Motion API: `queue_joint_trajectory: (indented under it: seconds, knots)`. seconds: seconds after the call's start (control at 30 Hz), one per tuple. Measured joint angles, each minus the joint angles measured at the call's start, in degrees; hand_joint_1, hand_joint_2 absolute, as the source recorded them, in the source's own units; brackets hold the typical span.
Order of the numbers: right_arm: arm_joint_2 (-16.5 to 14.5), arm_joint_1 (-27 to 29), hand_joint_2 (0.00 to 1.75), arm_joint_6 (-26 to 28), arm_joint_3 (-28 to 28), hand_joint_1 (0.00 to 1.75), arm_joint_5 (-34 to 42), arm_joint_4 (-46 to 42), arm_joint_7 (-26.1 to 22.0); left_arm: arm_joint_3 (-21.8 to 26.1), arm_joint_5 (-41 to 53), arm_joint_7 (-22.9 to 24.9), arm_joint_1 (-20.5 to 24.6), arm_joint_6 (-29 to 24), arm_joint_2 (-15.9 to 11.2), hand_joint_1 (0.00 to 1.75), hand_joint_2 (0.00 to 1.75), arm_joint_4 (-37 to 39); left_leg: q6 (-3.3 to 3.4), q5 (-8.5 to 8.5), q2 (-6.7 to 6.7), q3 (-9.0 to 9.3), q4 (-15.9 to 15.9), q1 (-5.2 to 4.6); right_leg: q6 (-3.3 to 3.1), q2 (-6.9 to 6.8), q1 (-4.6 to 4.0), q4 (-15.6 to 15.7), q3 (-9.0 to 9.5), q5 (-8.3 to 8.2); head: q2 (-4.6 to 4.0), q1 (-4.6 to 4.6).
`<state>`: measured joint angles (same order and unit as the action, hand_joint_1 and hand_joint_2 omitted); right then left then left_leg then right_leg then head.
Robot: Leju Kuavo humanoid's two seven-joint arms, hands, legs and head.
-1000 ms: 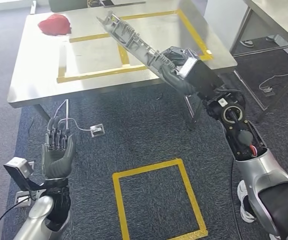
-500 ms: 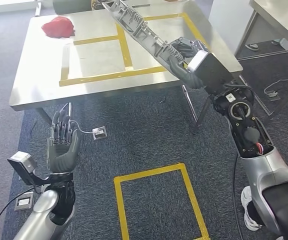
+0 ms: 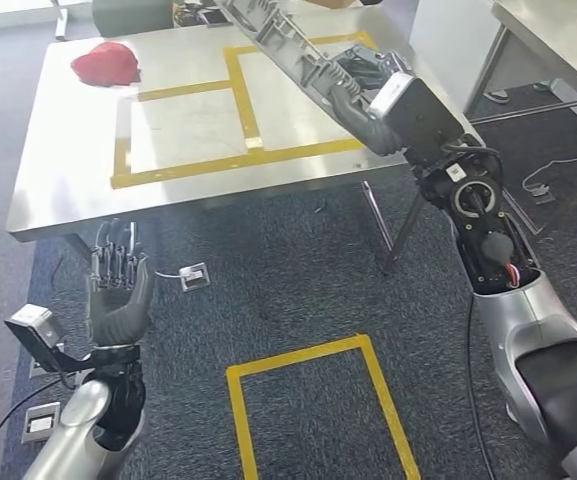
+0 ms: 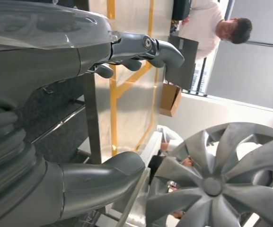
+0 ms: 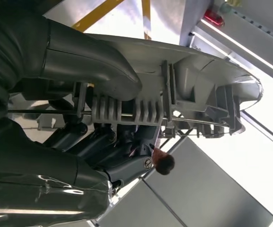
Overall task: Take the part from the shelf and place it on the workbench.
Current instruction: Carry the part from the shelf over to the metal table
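Round part held out over the workbench, gripped at one edge only.

My right hand (image 3: 360, 100) grips the grey part (image 3: 289, 45) above the workbench (image 3: 66, 170); so much overhang could lever it loose. My left hand (image 3: 117, 290) hangs empty, fingers loosely apart.

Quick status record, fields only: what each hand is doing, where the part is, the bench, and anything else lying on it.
right hand: grips one edge of the round grey ribbed plastic part
part position: held tilted in the air over the steel workbench with yellow tape lines, far side running out of the head view's top edge; not set down
left hand: low, in front of the bench, over the carpet, fingers apart, holding nothing
other item: crumpled red cloth at the bench's far left corner
floor: yellow tape square on dark carpet
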<state>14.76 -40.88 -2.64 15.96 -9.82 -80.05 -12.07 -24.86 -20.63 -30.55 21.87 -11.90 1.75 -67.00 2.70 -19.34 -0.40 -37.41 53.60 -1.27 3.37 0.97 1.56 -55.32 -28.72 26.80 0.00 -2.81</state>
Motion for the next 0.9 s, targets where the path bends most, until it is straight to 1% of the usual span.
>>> queue_joint_trajectory:
  seconds: [0.03, 0.07, 0.1, 0.13, 0.17, 0.2, 0.23, 0.27, 0.3, 0.33, 0.37, 0.4, 0.43, 0.47, 0.5, 0.53, 0.57, 0.6, 0.63, 0.67, 0.7, 0.73, 0.77, 0.8, 0.83, 0.87, 0.9]
  knots:
    - [0.04, -0.18, 1.75, 0.04, 0.03, 1.75, 0.01, 0.19, -0.11, -0.01, -0.01, -0.03, 0.02, 0.01, 0.07, 0.0, 1.75, 0.0, 0.27, -0.31, -0.03, 0.76, -0.45, 0.12, 0.27, -0.12, 0.01, -0.92, -0.13, -0.15, 0.0, -0.03]
    - [0.09, -0.49, 1.75, 0.07, 0.06, 1.75, 0.01, 0.4, -0.15, -0.01, -0.02, -0.07, 0.07, 0.02, 0.13, 0.0, 1.75, 0.01, 0.53, -0.68, -0.05, 1.55, -0.73, 0.24, 0.42, -0.27, 0.02, -2.7, -0.94, 0.05, 0.0, -0.15]
    - [0.14, -0.85, 1.75, 0.08, 0.08, 1.75, 0.01, 0.63, -0.16, -0.01, -0.02, -0.12, 0.1, 0.04, 0.21, 0.0, 1.75, 0.01, 0.72, -1.03, -0.1, 2.23, -0.94, 0.33, 0.47, -0.39, 0.02, -5.57, -2.5, 0.7, 0.0, -0.32]
    - [0.16, -1.17, 1.75, 0.08, 0.11, 1.75, 0.02, 0.85, -0.19, -0.01, -0.03, -0.14, 0.1, 0.05, 0.27, 0.0, 1.75, 0.02, 0.87, -1.42, -0.13, 2.75, -1.01, 0.37, 0.49, -0.46, -0.02, -9.02, -4.59, 1.67, 0.0, -0.49]
    - [0.18, -1.39, 1.75, 0.09, 0.13, 1.75, 0.03, 1.03, -0.25, -0.01, -0.04, -0.15, 0.03, 0.07, 0.33, 0.0, 1.75, 0.02, 0.97, -1.92, -0.16, 3.26, -1.0, 0.34, 0.55, -0.46, -0.06, -12.59, -7.01, 3.2, 0.0, -0.68]
    - [0.19, -1.46, 1.75, 0.09, 0.14, 1.75, 0.03, 1.17, -0.3, -0.01, -0.04, -0.16, -0.1, 0.07, 0.38, 0.0, 1.75, 0.04, 1.0, -2.47, -0.19, 3.85, -0.98, 0.31, 0.65, -0.46, -0.09, -15.27, -9.19, 4.74, 0.0, -0.81]
    - [0.22, -1.44, 1.75, 0.1, 0.15, 1.75, 0.03, 1.33, -0.32, -0.01, -0.05, -0.16, -0.24, 0.08, 0.42, 0.0, 1.75, 0.06, 0.99, -3.09, -0.23, 4.59, -0.94, 0.28, 0.73, -0.47, -0.11, -16.35, -10.7, 5.7, 0.0, -0.91]
    - [0.25, -1.43, 1.75, 0.1, 0.16, 1.75, 0.02, 1.53, -0.31, -0.01, -0.05, -0.15, -0.34, 0.09, 0.45, 0.0, 1.75, 0.08, 0.94, -3.83, -0.28, 5.49, -0.9, 0.27, 0.76, -0.49, -0.1, -15.73, -11.53, 5.72, 0.0, -1.0]
    - [0.28, -1.43, 1.75, 0.11, 0.18, 1.75, 0.02, 1.75, -0.25, -0.01, -0.05, -0.15, -0.39, 0.12, 0.47, 0.0, 1.75, 0.11, 0.86, -4.57, -0.33, 6.47, -0.85, 0.27, 0.74, -0.52, -0.1, -13.12, -11.41, 4.17, 0.0, -1.13]
    - [0.31, -1.47, 1.75, 0.12, 0.19, 1.75, 0.02, 1.98, -0.21, -0.01, -0.05, -0.15, -0.41, 0.17, 0.49, 0.0, 1.75, 0.15, 0.73, -5.37, -0.36, 7.43, -0.8, 0.27, 0.65, -0.59, -0.09, -9.22, -10.8, 1.02, 0.0, -1.3]
    - [0.33, -1.54, 1.75, 0.14, 0.22, 1.75, 0.02, 2.25, -0.23, -0.01, -0.05, -0.17, -0.4, 0.26, 0.51, 0.0, 1.75, 0.25, 0.54, -6.19, -0.35, 8.3, -0.63, 0.2, 0.57, -0.73, -0.14, -5.04, -10.22, -2.88, -0.01, -1.42]
    - [0.36, -1.73, 1.75, 0.18, 0.3, 1.75, 0.02, 2.5, -0.28, -0.02, -0.06, -0.19, -0.38, 0.35, 0.54, 0.0, 1.75, 0.33, 0.33, -6.85, -0.34, 8.75, -0.57, 0.14, 0.38, -0.84, -0.24, -1.57, -9.29, -5.65, -0.01, -1.44]
    - [0.41, -1.93, 1.75, 0.24, 0.38, 1.75, 0.02, 2.7, -0.36, -0.03, -0.08, -0.17, -0.35, 0.45, 0.57, 0.0, 1.75, 0.44, 0.06, -7.37, -0.3, 8.96, -0.53, 0.08, 0.04, -0.8, -0.39, 0.62, -8.75, -7.56, -0.01, -1.32]
    - [0.48, -2.19, 1.75, 0.3, 0.48, 1.75, 0.01, 2.86, -0.42, -0.05, -0.08, -0.18, -0.3, 0.54, 0.6, 0.0, 1.75, 0.53, -0.19, -7.68, -0.26, 9.08, -0.39, 0.03, -0.4, -0.74, -0.56, 1.59, -8.4, -7.88, -0.01, -1.19]
    - [0.56, -2.45, 1.75, 0.35, 0.53, 1.75, -0.02, 2.95, -0.45, -0.07, -0.08, -0.16, -0.18, 0.59, 0.64, 0.0, 1.75, 0.55, -0.41, -7.85, -0.26, 9.05, -0.27, 0.02, -0.92, -0.61, -0.59, 1.79, -7.81, -7.19, 0.0, -1.11]
    - [0.63, -2.65, 1.75, 0.39, 0.55, 1.75, -0.04, 3.02, -0.46, -0.09, -0.05, -0.15, -0.02, 0.63, 0.67, 0.0, 1.75, 0.56, -0.65, -7.9, -0.22, 8.93, 0.43, 0.05, -1.4, -0.47, -0.54, 1.8, -7.57, -6.98, 0.0, -1.1]
    - [0.67, -2.91, 1.75, 0.41, 0.59, 1.75, -0.07, 3.15, -0.48, -0.1, -0.01, -0.19, 0.22, 0.67, 0.69, 0.0, 1.75, 0.54, -0.97, -7.75, -0.18, 8.14, 2.25, 0.1, -1.8, -0.47, -0.4, 1.84, -7.09, -6.52, 0.0, -1.05]
    - [0.7, -3.15, 1.75, 0.46, 0.61, 1.75, -0.08, 3.34, -0.51, -0.1, 0.01, -0.19, 0.45, 0.69, 0.7, 0.0, 1.75, 0.53, -1.42, -7.8, -0.14, 6.39, 5.25, 0.23, -2.08, -0.45, -0.24, 1.9, -6.51, -6.13, 0.0, -0.94]
    - [0.7, -3.33, 1.75, 0.52, 0.66, 1.75, -0.08, 3.55, -0.57, -0.1, 0.03, -0.18, 0.54, 0.71, 0.68, 0.0, 1.75, 0.54, -1.95, -8.24, -0.07, 3.81, 9.23, 0.48, -2.28, -0.44, -0.15, 1.99, -5.93, -5.65, 0.0, -0.79]
    - [0.71, -3.43, 1.75, 0.59, 0.73, 1.75, -0.08, 3.81, -0.66, -0.1, 0.04, -0.15, 0.48, 0.73, 0.66, 0.0, 1.75, 0.59, -2.5, -9.35, 0.0, 0.86, 13.43, 0.73, -2.38, -0.44, -0.07, 2.06, -5.27, -5.07, 0.0, -0.59]
    - [0.71, -3.43, 1.75, 0.67, 0.8, 1.75, -0.08, 4.08, -0.75, -0.1, 0.03, -0.1, 0.26, 0.73, 0.62, 0.0, 1.75, 0.67, -2.93, -11.06, 0.06, -1.9, 16.77, 1.0, -2.38, -0.41, 0.0, 2.15, -4.49, -4.44, 0.0, -0.51]
    - [0.71, -3.37, 1.75, 0.74, 0.91, 1.75, -0.08, 4.35, -0.86, -0.11, 0.03, -0.04, 0.01, 0.73, 0.58, 0.0, 1.75, 0.78, -3.2, -12.6, 0.11, -3.99, 18.58, 1.18, -2.34, -0.36, 0.09, 2.24, -3.58, -3.76, 0.0, -0.43]
    - [0.71, -3.31, 1.75, 0.82, 1.05, 1.75, -0.08, 4.63, -0.99, -0.13, 0.03, -0.01, -0.16, 0.75, 0.54, 0.0, 1.75, 0.89, -3.25, -13.36, 0.14, -5.24, 18.56, 1.27, -2.28, -0.3, 0.16, 2.31, -2.58, -3.03, 0.0, -0.33]
    - [0.71, -3.27, 1.75, 0.93, 1.21, 1.75, -0.08, 4.91, -1.13, -0.14, 0.03, 0.01, -0.2, 0.79, 0.49, 0.0, 1.75, 0.98, -3.07, -12.74, 0.15, -5.65, 16.58, 1.28, -2.19, -0.25, 0.19, 2.37, -1.49, -2.26, 0.0, -0.25]
    - [0.71, -3.25, 1.75, 1.12, 1.37, 1.75, -0.13, 5.18, -1.3, -0.14, 0.04, 0.02, -0.18, 0.86, 0.44, 0.0, 1.75, 1.06, -2.65, -10.48, 0.15, -5.36, 13.06, 1.19, -2.09, -0.21, 0.18, 2.43, -0.38, -1.49, 0.0, -0.17]
    - [0.71, -3.27, 1.75, 1.44, 1.52, 1.75, -0.27, 5.47, -1.52, -0.14, 0.04, 0.01, -0.14, 0.97, 0.41, 0.0, 1.75, 1.11, -2.0, -6.65, 0.13, -4.66, 8.59, 1.0, -1.98, -0.2, 0.15, 2.53, 0.65, -0.71, 0.0, -0.11]
    - [0.71, -3.34, 1.75, 1.86, 1.67, 1.75, -0.46, 5.84, -1.84, -0.14, 0.04, -0.02, -0.1, 1.09, 0.39, 0.0, 1.75, 1.18, -1.33, -2.46, 0.1, -3.94, 4.02, 0.61, -1.78, -0.15, 0.09, 2.59, 1.57, 0.05, 0.0, -0.05]
